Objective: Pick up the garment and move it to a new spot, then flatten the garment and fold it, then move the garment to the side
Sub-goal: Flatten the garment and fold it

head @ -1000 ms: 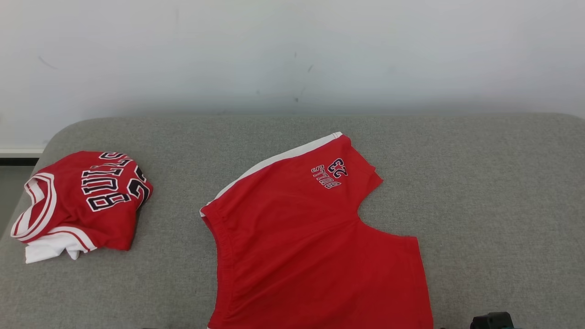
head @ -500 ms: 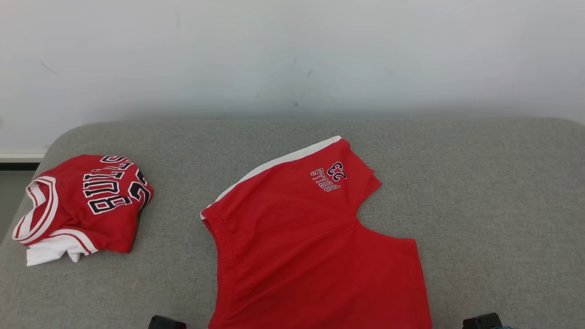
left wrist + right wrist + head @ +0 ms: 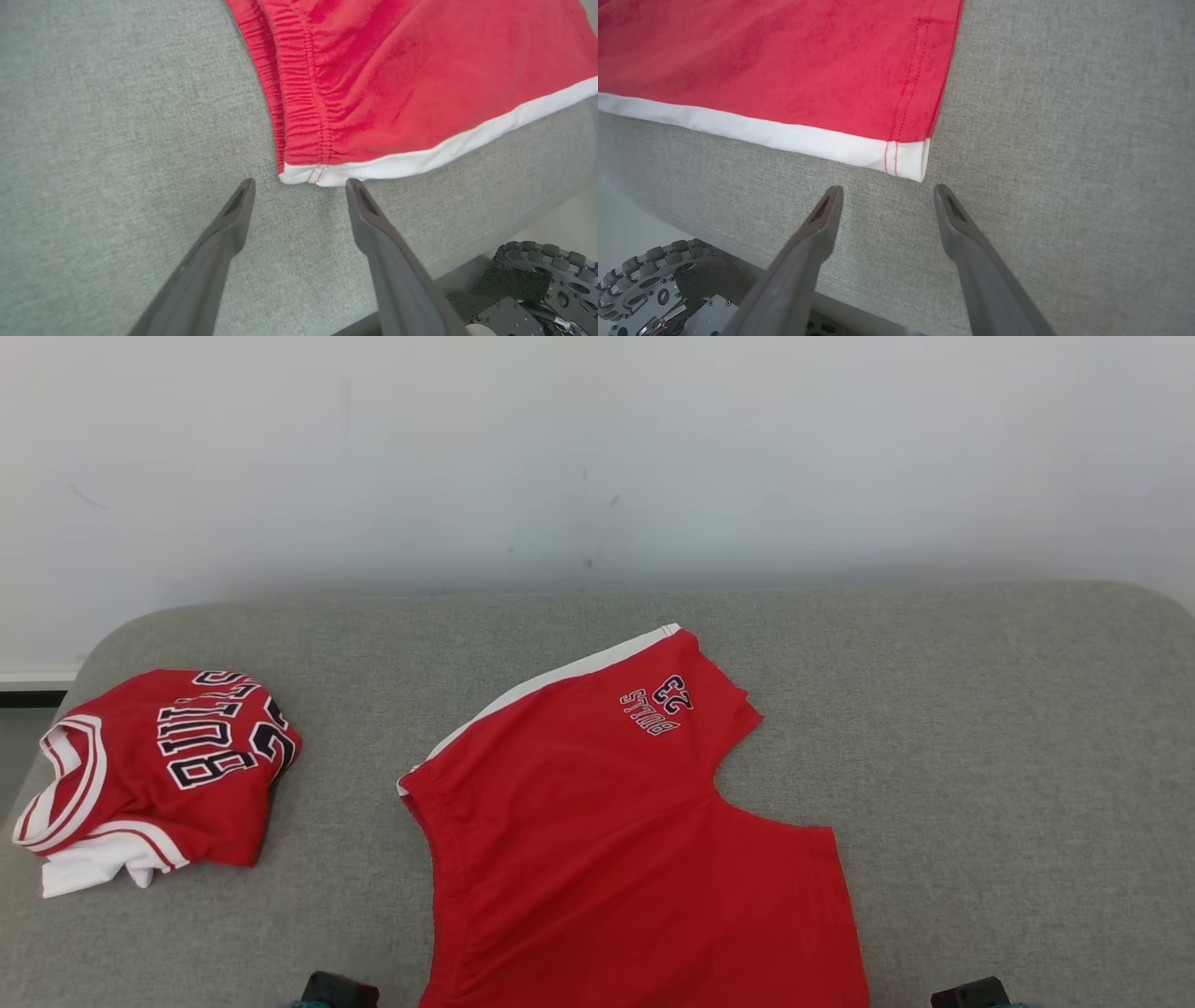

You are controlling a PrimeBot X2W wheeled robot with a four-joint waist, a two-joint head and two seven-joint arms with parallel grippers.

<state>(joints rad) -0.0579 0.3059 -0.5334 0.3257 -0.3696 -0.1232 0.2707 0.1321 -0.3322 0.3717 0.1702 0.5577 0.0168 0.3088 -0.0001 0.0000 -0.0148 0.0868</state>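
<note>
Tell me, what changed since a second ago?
The head view shifted a little, and the left gripper edged into its bottom edge. Both it and the right gripper are open, holding nothing. The red shorts and the jersey stayed put on the grey cushion.

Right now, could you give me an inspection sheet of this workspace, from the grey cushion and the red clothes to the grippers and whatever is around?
Surface: grey woven fabric cushion, rounded corners.
Job's things: red shorts with a white side stripe, spread flat in the middle.
Clutter: folded red jersey with white trim, at the left, apart from the shorts.
Grippers: left gripper open, fingertips either side of the shorts' waistband corner; right gripper open, just short of a hem corner; neither holds anything.
Cables: a few wires on the robot's base.
Surroundings: white wall behind; the robot's wheeled base below the cushion's edge.
</note>
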